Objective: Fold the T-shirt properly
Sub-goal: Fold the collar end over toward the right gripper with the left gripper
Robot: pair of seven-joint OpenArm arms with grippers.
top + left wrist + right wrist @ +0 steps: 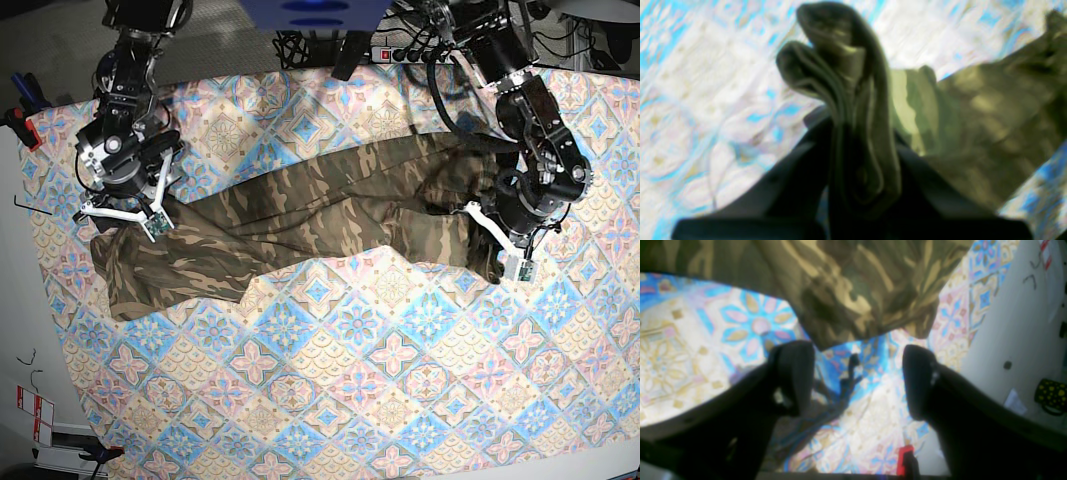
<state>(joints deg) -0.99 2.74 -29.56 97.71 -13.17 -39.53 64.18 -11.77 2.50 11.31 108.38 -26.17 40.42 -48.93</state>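
The camouflage T-shirt (300,225) lies stretched in a long, wrinkled band across the patterned tablecloth (380,350). My left gripper (500,250) is at its right end, shut on a bunched fold of the T-shirt (846,76) that sticks up between the dark fingers (796,166); my left gripper (860,133) holds it a little above the cloth. My right gripper (127,215) hovers over the shirt's left end. Seen from its wrist camera, my right gripper (857,373) is open, with nothing between its fingers (795,373), and the T-shirt's edge (857,290) lies just beyond the tips.
A power strip (400,50) and cables lie at the table's back edge. Red clamps (25,125) sit at the left edge. The bare pale floor shows beyond the tablecloth, with a black, yellow-dotted object (1052,395) on it.
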